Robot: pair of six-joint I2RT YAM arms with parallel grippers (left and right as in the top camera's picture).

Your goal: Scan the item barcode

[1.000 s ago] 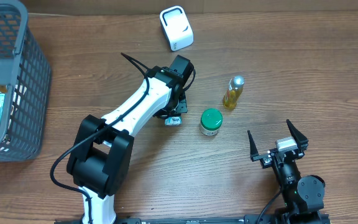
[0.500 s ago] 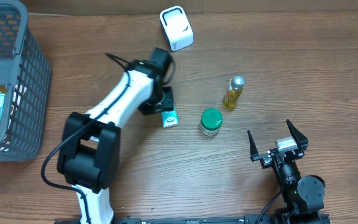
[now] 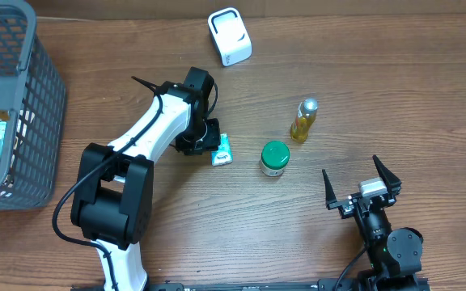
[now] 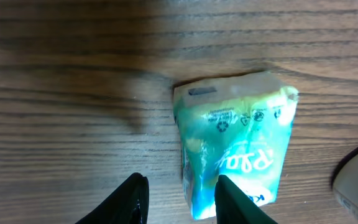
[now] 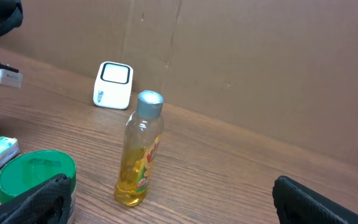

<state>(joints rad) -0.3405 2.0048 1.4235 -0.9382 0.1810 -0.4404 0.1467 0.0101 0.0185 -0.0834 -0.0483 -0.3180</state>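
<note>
Soft teal tissue packet [image 3: 222,150] lies flat near the middle of the table [image 3: 395,73]. It looks light, squashy and slick-wrapped; pinching across its narrow sides seems best. Left gripper [image 4: 180,198] hovers at its edge, fingers apart, empty. Right gripper [image 3: 361,183] gapes wide near the front edge, empty.

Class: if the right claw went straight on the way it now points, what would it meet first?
Most likely the yellow bottle, standing a little left of centre ahead of the open right claw. The green-lidded jar sits further left and looks likely to be missed, though depth is unclear.
</note>
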